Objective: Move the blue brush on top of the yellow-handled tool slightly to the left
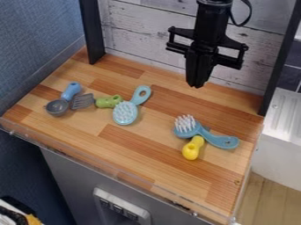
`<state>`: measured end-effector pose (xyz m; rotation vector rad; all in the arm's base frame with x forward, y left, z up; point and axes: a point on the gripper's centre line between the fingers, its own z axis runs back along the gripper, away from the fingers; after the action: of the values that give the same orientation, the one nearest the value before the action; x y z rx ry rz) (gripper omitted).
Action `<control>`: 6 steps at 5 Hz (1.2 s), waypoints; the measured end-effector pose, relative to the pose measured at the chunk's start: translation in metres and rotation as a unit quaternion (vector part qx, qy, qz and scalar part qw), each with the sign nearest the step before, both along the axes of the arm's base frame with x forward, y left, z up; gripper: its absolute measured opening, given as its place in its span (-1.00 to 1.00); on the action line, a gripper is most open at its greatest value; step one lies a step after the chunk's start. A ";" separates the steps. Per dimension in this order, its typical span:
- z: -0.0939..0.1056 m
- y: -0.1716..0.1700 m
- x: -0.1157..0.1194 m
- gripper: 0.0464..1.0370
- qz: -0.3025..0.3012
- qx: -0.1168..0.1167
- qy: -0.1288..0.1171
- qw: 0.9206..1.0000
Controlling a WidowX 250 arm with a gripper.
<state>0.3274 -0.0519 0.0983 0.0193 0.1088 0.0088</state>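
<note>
Wooden counter (147, 151) | gripper (197, 85) — above | plank wall (147, 33) — behind | blue wall (35, 39) beside

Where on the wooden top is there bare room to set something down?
Bare wood lies between the oval brush and the curved brush, and on toward the front edge. It's crowded where scoop, spatula and oval brush cluster, and where the yellow handle meets the curved brush. The gripper hangs above the rear.
</note>
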 end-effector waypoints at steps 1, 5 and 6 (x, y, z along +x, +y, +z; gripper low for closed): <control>-0.007 0.000 -0.007 -0.96 -0.032 -0.003 0.012 0.999; 0.002 -0.012 -0.029 -0.96 -0.154 -0.020 0.002 0.988; 0.005 -0.016 -0.028 -0.96 -0.099 -0.018 0.000 0.995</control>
<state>0.2997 -0.0678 0.1037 -0.0053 0.1073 -0.1906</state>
